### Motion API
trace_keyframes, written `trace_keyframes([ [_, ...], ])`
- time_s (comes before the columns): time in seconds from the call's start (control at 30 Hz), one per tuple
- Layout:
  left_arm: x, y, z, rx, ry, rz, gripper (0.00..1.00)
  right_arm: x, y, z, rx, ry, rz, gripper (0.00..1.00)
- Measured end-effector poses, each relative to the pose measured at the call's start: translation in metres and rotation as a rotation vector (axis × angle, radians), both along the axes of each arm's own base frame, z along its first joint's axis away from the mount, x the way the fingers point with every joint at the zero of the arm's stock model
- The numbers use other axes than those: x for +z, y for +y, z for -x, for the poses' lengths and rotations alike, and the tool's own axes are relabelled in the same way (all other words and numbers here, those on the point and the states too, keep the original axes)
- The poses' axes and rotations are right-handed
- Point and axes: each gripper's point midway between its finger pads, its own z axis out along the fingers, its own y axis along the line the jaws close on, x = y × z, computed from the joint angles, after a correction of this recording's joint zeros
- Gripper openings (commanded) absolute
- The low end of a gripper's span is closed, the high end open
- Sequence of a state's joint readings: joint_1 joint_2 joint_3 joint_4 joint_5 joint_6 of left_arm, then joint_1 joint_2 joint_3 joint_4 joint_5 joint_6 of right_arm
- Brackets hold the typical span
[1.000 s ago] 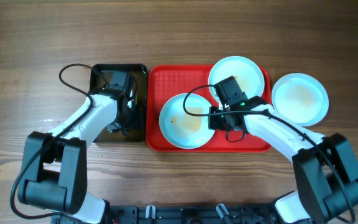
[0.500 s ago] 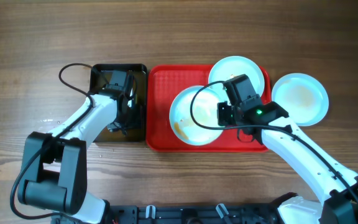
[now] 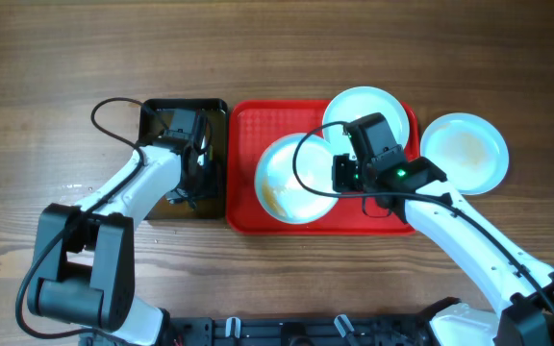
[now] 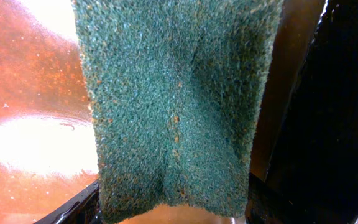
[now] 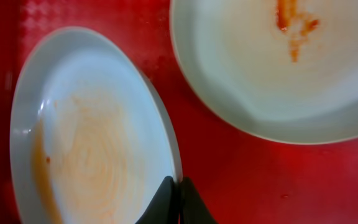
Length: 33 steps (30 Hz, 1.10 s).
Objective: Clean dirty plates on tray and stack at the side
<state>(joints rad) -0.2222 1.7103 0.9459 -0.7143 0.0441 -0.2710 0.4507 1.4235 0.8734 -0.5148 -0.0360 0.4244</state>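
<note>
The red tray [image 3: 243,125] lies mid-table. My right gripper [image 3: 338,176] is shut on the right rim of a pale plate [image 3: 291,183], tilted and lifted above the tray, with orange smears; in the right wrist view the fingers [image 5: 178,186] pinch its edge [image 5: 86,149]. A second plate [image 3: 378,104] with an orange smear lies at the tray's back right [image 5: 272,62]. A third plate [image 3: 465,152] with a faint stain sits on the table right of the tray. My left gripper [image 3: 192,159] is in the black basin, part open around a green sponge [image 4: 179,99].
The black basin [image 3: 157,113] stands just left of the tray and holds orange-tinted water [image 4: 23,93]. Cables loop over both arms. Bare wooden table [image 3: 277,48] surrounds everything.
My right gripper has lifted the plate off the tray and tilted it, carrying it slightly right then back left. The left arm has not moved.
</note>
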Motion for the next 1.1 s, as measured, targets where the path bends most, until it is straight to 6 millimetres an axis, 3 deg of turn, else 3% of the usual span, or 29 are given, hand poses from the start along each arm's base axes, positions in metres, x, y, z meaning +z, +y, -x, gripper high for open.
trace_keyframes([
  [0.17, 0.000, 0.000, 0.000, 0.000, 0.000, 0.000, 0.61, -0.008, 0.002, 0.020, 0.002, 0.099, -0.028, 0.04],
  [0.33, 0.000, -0.001, 0.000, 0.000, 0.000, 0.003, 0.62, 0.003, 0.008, -0.001, -0.011, 0.007, -0.057, 0.05],
  [0.4, 0.000, -0.001, 0.000, -0.001, 0.001, 0.006, 0.62, 0.003, 0.009, -0.001, -0.021, 0.007, -0.064, 0.23],
  [0.57, 0.000, -0.001, 0.000, -0.001, 0.001, 0.006, 0.62, -0.006, 0.003, 0.010, -0.037, 0.068, -0.041, 0.24],
  [0.77, 0.000, -0.001, 0.000, -0.001, 0.001, 0.006, 0.62, -0.050, 0.000, 0.017, -0.060, 0.197, 0.014, 0.24],
  [0.97, 0.000, -0.001, 0.000, -0.001, 0.001, 0.006, 0.62, -0.077, 0.001, 0.017, -0.067, 0.251, 0.035, 0.23],
  [1.1, 0.000, -0.001, 0.000, -0.001, 0.001, 0.006, 0.62, -0.081, 0.006, 0.014, -0.063, 0.256, 0.015, 0.04],
])
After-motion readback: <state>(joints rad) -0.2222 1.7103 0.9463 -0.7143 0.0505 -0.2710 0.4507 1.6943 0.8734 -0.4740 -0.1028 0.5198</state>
